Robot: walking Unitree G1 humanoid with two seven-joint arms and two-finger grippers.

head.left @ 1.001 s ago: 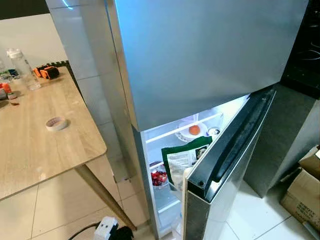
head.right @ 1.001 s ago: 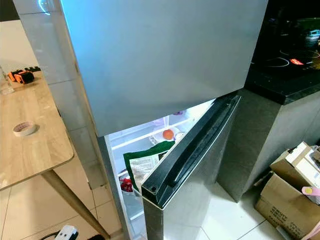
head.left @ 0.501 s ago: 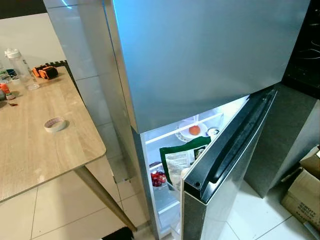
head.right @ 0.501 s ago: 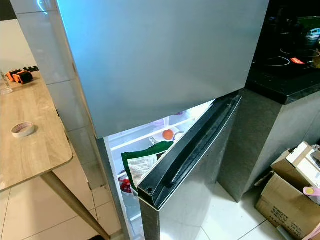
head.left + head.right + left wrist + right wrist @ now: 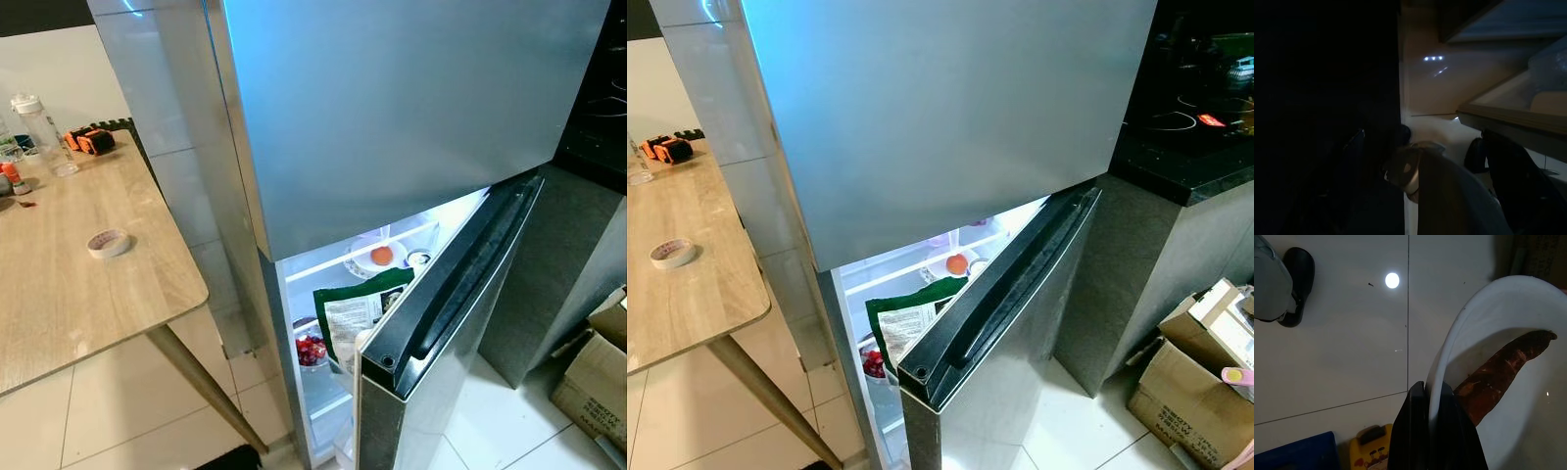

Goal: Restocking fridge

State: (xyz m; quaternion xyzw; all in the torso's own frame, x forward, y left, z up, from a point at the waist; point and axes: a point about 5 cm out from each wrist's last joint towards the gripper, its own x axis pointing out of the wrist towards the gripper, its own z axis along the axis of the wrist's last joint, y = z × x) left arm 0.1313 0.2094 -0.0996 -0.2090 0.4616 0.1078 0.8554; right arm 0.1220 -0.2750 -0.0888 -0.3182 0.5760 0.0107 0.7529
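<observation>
My right gripper (image 5: 1432, 431) is clamped on the rim of the bowl (image 5: 1508, 357) down at my side, so next I lift it toward the fridge (image 5: 338, 294), half-open at 6 o'clock; left gripper's fingers I can't tell.

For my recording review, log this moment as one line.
lower fridge door: ajar | right gripper: shut on white bowl rim, brown item inside | left gripper: unclear, dark
</observation>
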